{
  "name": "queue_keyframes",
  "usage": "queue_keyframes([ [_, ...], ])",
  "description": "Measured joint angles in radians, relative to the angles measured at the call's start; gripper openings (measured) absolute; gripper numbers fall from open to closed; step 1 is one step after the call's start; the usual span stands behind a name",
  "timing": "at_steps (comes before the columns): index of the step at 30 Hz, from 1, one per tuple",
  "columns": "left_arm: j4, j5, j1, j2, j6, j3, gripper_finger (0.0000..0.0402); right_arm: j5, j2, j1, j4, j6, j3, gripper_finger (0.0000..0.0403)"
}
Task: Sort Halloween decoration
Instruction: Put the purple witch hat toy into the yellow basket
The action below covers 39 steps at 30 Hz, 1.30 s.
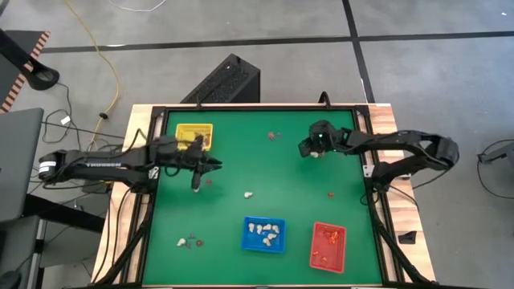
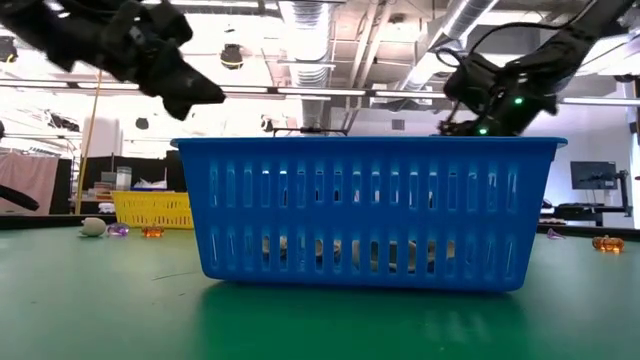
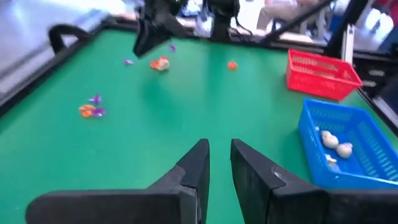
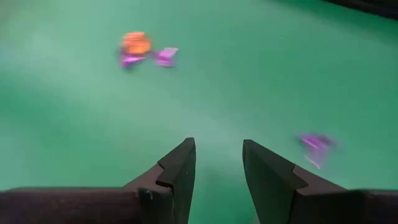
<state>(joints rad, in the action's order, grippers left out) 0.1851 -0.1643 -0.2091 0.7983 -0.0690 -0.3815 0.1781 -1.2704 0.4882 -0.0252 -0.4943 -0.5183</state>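
Note:
Small trinkets lie scattered on the green table: a whitish one, an orange one, a dark pair and a little cluster near the left front. My left gripper hovers just right of the yellow tray. Its fingers stand a narrow gap apart with nothing between them. My right gripper hangs over the far right part of the table, open above bare felt. An orange-and-purple trinket and a purple one lie ahead of it.
The blue tray with whitish trinkets and the red tray with orange ones sit by the near edge. In the low view the blue tray hides much of the table. A raised dark rim borders the felt.

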Motion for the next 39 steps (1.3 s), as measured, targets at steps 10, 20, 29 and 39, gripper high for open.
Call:
queue_keyframes([
  [10,-0.083,0.1,0.05,-0.209,-0.002,0.077,0.0055,-0.026,-0.301,-0.012,-0.07,0.258,-0.326,0.0164],
  [20,-0.158,0.095,0.053,-0.238,-0.023,0.077,0.0055,-0.151,-0.546,0.03,-0.286,0.478,-0.59,0.0157],
  [29,-0.18,0.098,0.053,-0.236,-0.016,0.077,0.0055,-0.181,-0.616,0.066,-0.313,0.553,-0.648,0.0128],
  [39,-0.18,0.102,0.053,-0.236,-0.003,0.077,0.0055,-0.183,-0.629,0.062,-0.281,0.582,-0.648,0.0039],
])
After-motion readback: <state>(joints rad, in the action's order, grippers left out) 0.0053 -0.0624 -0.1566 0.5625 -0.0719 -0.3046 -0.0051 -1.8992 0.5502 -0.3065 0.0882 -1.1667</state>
